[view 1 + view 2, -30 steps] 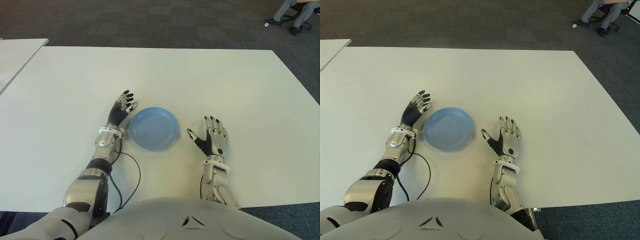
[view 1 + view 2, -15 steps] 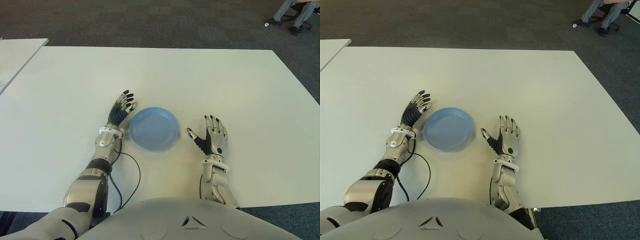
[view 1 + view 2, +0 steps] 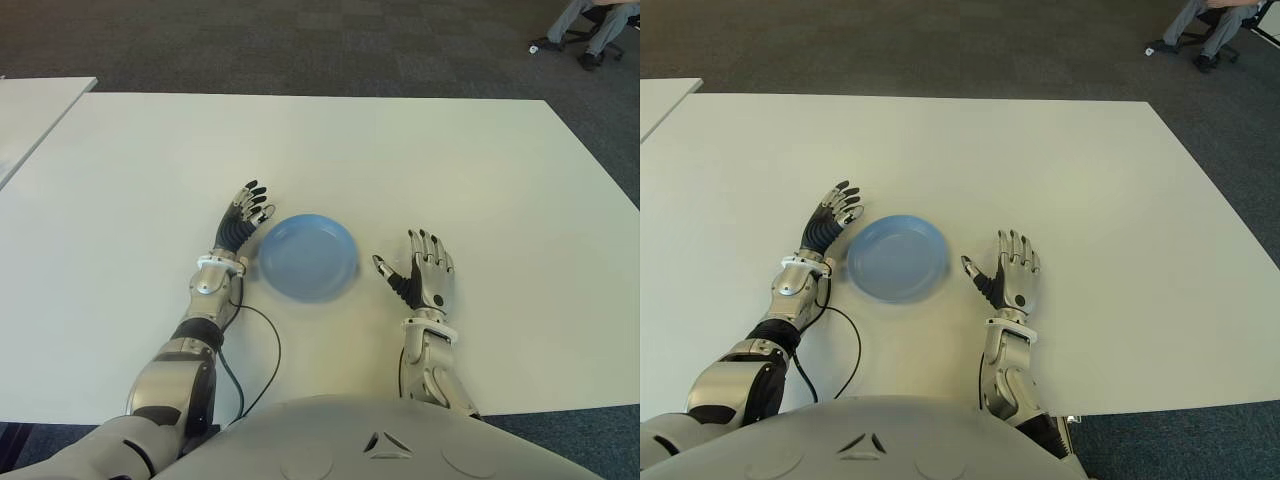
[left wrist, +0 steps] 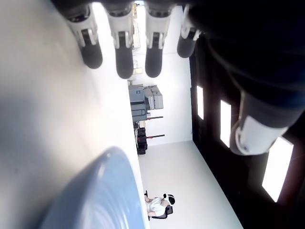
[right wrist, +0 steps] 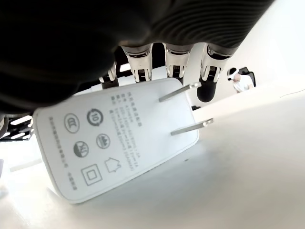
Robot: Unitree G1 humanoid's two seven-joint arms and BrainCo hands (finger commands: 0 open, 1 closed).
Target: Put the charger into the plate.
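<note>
White charger (image 5: 119, 138) lying under right hand (image 3: 428, 278), prong face toward wrist camera, resting on table (image 3: 400, 160); hidden from both eye views by hand's back. Right fingers (image 5: 142, 64) extended over charger, not gripping it yet, apparently readying to grasp. Blue plate (image 3: 307, 256) sitting between both hands, nothing in it, near enough for short carry. Left hand (image 3: 242, 222) showing just left of plate, fingers spread, holding nothing, idle.
</note>
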